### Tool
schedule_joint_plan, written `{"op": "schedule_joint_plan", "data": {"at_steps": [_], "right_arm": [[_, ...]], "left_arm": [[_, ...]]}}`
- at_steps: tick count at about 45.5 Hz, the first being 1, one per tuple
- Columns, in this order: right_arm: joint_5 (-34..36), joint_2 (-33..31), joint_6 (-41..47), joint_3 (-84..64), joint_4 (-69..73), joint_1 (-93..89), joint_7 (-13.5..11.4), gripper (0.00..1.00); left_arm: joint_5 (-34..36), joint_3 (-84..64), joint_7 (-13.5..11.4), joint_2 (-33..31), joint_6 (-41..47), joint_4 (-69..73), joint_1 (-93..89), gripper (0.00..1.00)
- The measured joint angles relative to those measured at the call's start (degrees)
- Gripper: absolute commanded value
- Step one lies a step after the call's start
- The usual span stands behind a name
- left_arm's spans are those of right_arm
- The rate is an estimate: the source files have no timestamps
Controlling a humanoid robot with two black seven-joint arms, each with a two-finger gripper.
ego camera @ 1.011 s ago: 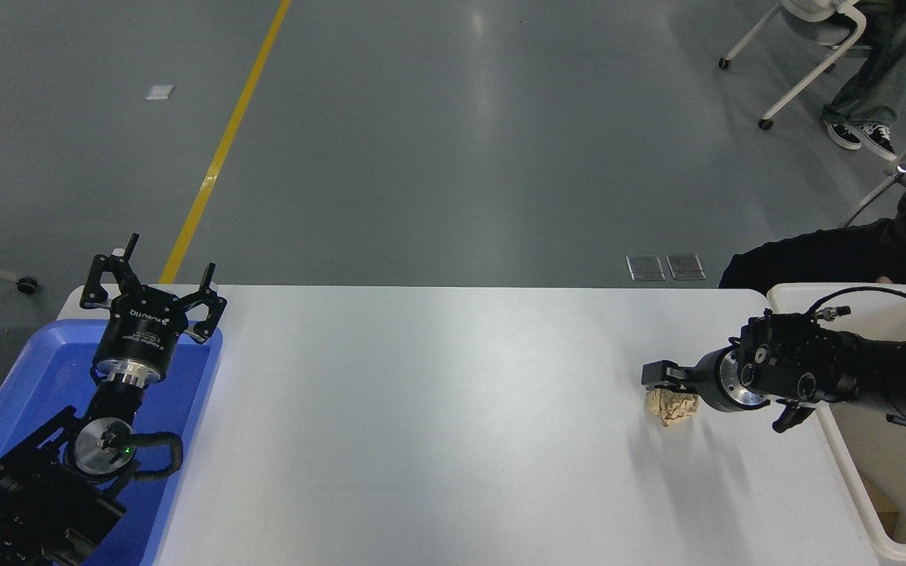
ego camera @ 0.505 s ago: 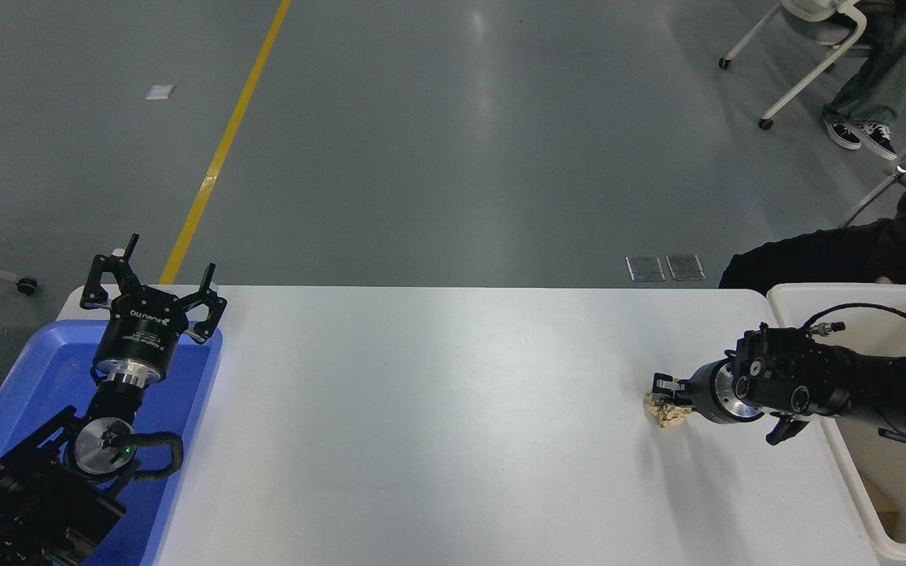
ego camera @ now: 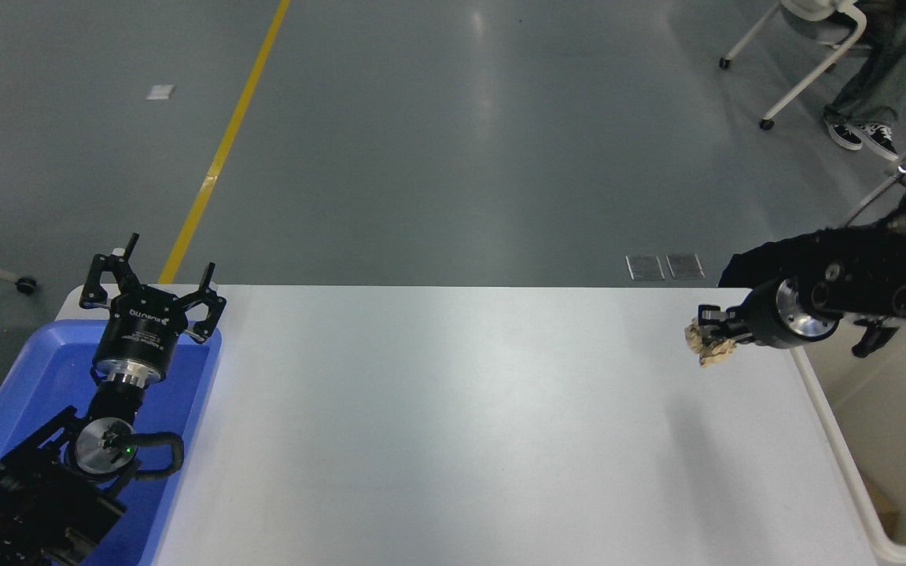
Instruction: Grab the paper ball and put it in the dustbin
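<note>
My right gripper [ego camera: 709, 336] is shut on the tan paper ball [ego camera: 706, 346] and holds it in the air above the table's right part, its shadow on the white top below. The ball hangs just left of the off-white dustbin [ego camera: 866, 503], whose left rim runs along the table's right edge; my right arm crosses over the bin's far part. My left gripper [ego camera: 151, 284] is parked at the lower left, open, above the blue tray.
A shallow blue tray [ego camera: 20, 369] sits at the table's left end under the left arm. A person in a dark sleeve [ego camera: 823, 251] is at the far right behind the bin. A chair [ego camera: 807, 47] and another person's legs are at the top right.
The right gripper closed on the paper ball on the table, then lifted it up and toward the far right, nearer the dustbin. The left arm has not moved.
</note>
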Motion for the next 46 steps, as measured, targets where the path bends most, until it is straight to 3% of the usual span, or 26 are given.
{"op": "schedule_joint_plan", "data": {"at_steps": [13, 30, 37, 46], "right_arm": [[4.99, -0.37, 11.27, -5.50, 11.03, 24.48, 0.93, 0.00], [7.07, -0.60, 16.47, -11.63, 14.25, 35.20, 1.15, 0.00], [3.32, -4.56, 16.32, -16.57, 11.63, 36.10, 1.15, 0.00], [-8.16, -15.96, 14.26, -18.61, 1.76, 29.88, 1.21, 0.00]], "left_arm": [[0.08, -0.08, 0.00, 0.10, -0.06, -0.01, 0.15, 1.00], [0.10, -0.08, 0.00, 0.11, -0.06, 0.01, 0.18, 1.00], [0.05, -0.08, -0.11, 0.06, 0.04, 0.05, 0.20, 1.00], [-0.02, -0.02, -0.17, 0.08, 0.09, 0.06, 0.17, 1.00]]}}
